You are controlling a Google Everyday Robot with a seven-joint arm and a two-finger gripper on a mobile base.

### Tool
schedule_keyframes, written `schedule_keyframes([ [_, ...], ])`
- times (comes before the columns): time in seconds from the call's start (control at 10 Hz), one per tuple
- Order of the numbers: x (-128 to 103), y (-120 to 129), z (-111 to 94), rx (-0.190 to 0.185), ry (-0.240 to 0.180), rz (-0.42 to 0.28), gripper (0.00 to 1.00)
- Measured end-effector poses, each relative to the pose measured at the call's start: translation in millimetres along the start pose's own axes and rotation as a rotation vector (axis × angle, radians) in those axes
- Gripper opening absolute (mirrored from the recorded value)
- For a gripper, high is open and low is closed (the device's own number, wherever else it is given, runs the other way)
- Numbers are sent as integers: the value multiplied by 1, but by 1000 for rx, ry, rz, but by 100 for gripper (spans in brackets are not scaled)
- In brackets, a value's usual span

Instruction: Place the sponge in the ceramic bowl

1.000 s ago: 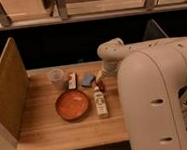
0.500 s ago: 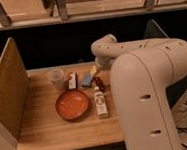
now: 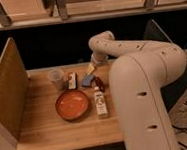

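Light-wood table, warm dim light. Ceramic bowl taken as reference: orange-red inside, dark rim, upright on the table.

Sponge: blue block on the table just behind the bowl and a little to its right. It lies outside the bowl, apart from the rim.

Gripper: at the end of the white arm, which curves in from the right. It hangs behind the bowl, just above the far end of the sponge, pointing down. Contact with the sponge: cannot tell. How wide it stands, and whether it has hold of anything: cannot tell.

Other items, placed relative to the bowl:
- translucent cup: behind and to the left, upright.
- white-and-red box: straight behind, between cup and sponge.
- small bottle with a white label: just to the right, near the rim.
- small dark red object: behind and to the right, beside the sponge; kind unclear.
- tan upright panel: well to the left, along the table edge.
- robot's white body: to the right, covering that side of the table.
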Motion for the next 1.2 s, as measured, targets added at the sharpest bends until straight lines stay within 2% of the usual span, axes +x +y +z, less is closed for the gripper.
schedule_keyframes([
  [0.1, -1, 0, 2, 1, -3, 1, 80],
  [0.3, 1, -1, 22, 5, -22, 12, 80],
  [0.7, 23, -14, 61, 28, -42, 3, 80],
  [0.9, 30, -22, 80, 61, -51, 12, 80],
  [1.2, 27, -38, 103, 149, -65, 62, 80],
])
